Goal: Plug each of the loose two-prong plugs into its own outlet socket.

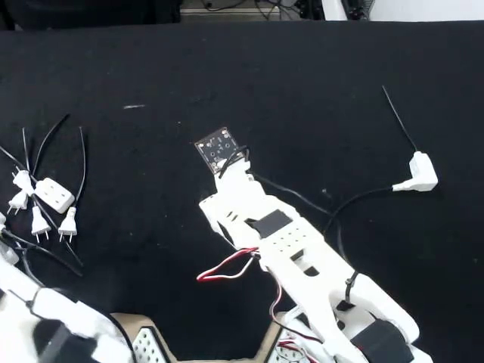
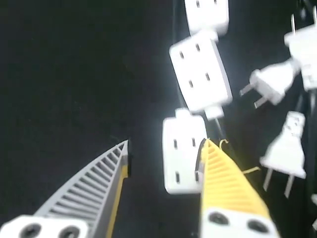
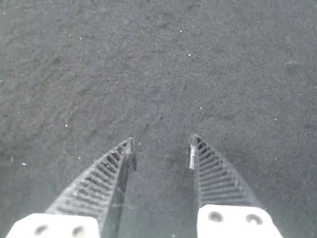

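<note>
The left arm [image 1: 45, 325] sits nearest, low in the corner at about 7 o'clock on the black desk [image 1: 302, 76]. The left fingers [image 2: 220, 173] are spread wide and hold nothing. A white socket block [image 2: 181, 158] lies flat on the desk between them, close against the yellow finger; whether they touch cannot be told. Just past it lies a second socket block [image 2: 200, 74], then the edge of a third block [image 2: 207, 12]. Loose two-prong plugs [image 2: 272, 84] lie beside these blocks with their prongs bare.

The right arm [image 1: 302, 257] rises from about 5 o'clock and stretches long and low on a diagonal toward the middle of the desk. A red and white wire loop [image 1: 227, 268] hangs at its side. Its small wrist board [image 1: 218, 147] sits near the centre. The right fingers [image 3: 213, 173] stand moderately apart and hold nothing, pointing down at bare desk.

Farther out at 9 o'clock, the plug cluster [image 1: 45, 204] lies in a loose group: white plugs on thin black cords around one socket block. Well apart from it at 3 o'clock, a white angled plug [image 1: 420, 172] lies alone, and its black cord [image 1: 355, 200] curves back toward the right arm.
</note>
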